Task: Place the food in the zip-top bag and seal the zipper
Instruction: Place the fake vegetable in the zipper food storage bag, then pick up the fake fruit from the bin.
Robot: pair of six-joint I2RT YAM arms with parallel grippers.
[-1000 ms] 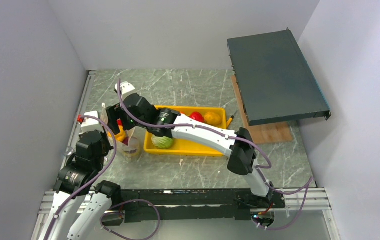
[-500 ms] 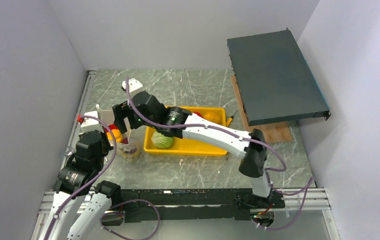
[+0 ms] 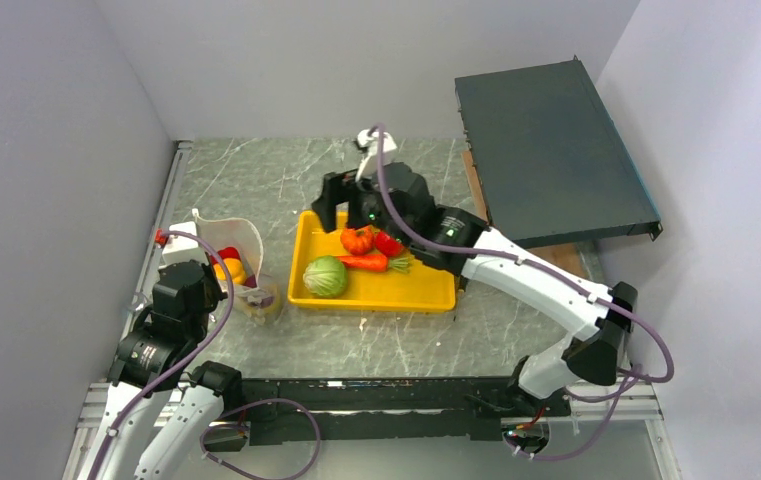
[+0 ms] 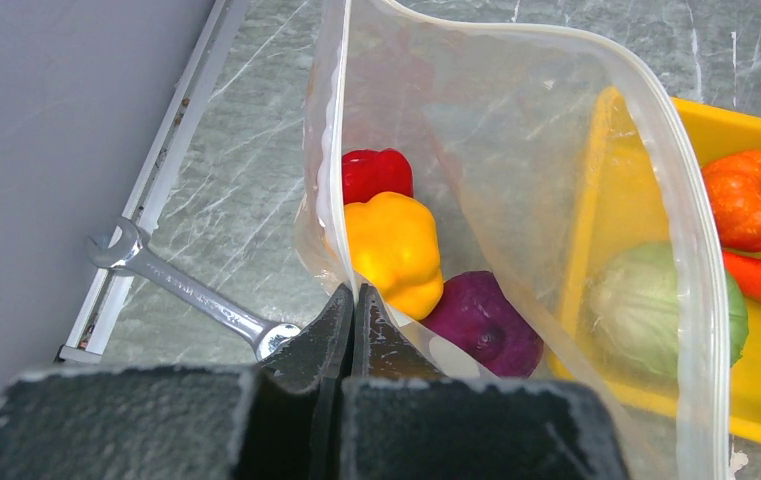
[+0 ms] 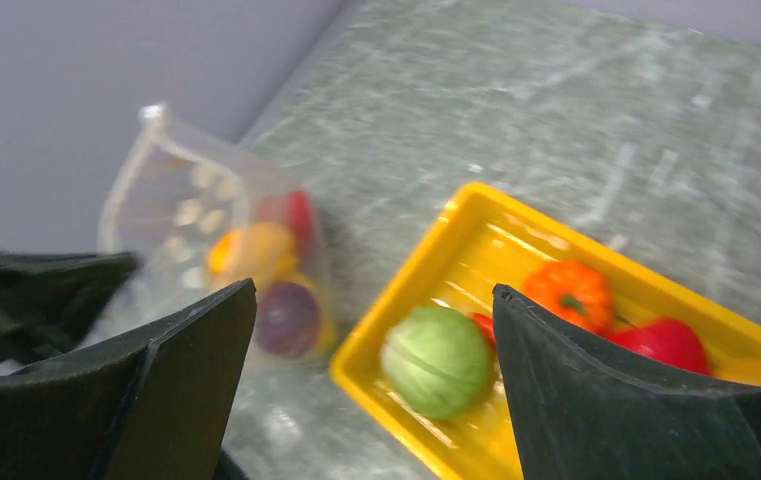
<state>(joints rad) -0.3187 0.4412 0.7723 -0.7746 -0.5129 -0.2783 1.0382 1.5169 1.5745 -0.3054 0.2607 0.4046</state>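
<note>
Left pincer [image 4: 353,300] is clamped shut on the rim of the zip-top bag [image 4: 516,130], which stands open on the desk [image 3: 256,180] left of the yellow tray [image 3: 406,287] with the yellow pepper [image 4: 393,250], red pepper [image 4: 376,172] and purple onion [image 4: 481,320] inside, and the right pincer [image 5: 374,330] hangs spread wide and empty above the tray.

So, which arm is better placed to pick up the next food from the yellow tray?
Right. The right tool is open and empty high above the yellow tray. The left tool is shut on the rim of the zip-top bag, holding it open.
</note>
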